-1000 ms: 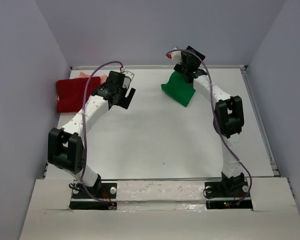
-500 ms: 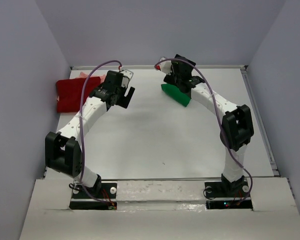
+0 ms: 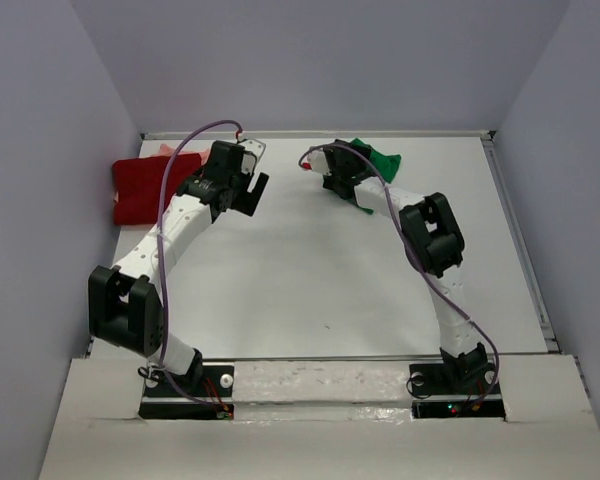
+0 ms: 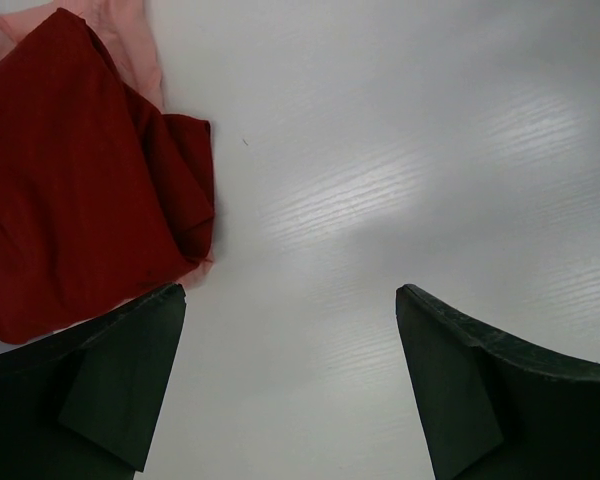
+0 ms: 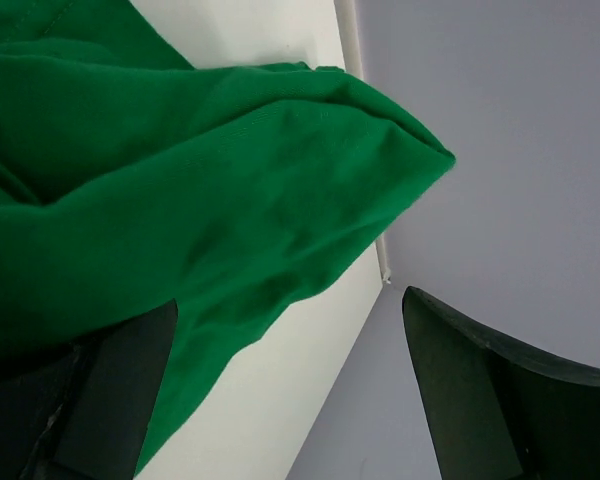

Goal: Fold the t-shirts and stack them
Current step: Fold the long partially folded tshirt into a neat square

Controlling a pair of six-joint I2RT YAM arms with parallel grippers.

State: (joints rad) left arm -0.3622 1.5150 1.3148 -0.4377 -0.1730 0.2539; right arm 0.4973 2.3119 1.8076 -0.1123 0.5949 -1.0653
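Observation:
The dark red t-shirt (image 3: 143, 187) lies crumpled at the table's back left, on top of the pale salmon-pink t-shirt (image 3: 169, 150), of which only an edge shows. In the left wrist view the red shirt (image 4: 80, 170) and the pink edge (image 4: 130, 30) sit up and left of my open left gripper (image 4: 290, 385), which hovers over bare table just right of them (image 3: 248, 192). The bright green t-shirt (image 3: 378, 159) is bunched near the back wall. My right gripper (image 3: 352, 174) is beside it, open (image 5: 290, 400), with green cloth (image 5: 180, 200) lying by its left finger, not clamped.
A raised rim (image 3: 310, 134) runs along the table's back edge under the grey wall, and another rim (image 3: 520, 250) lines the right side. The right wrist view faces the wall corner (image 5: 480, 150). Both arm bases stand at the near edge.
The right arm swung left and folded in. The green shirt, which was spread below the gripper, now lies bunched near the back wall. The left gripper stayed about where it was.

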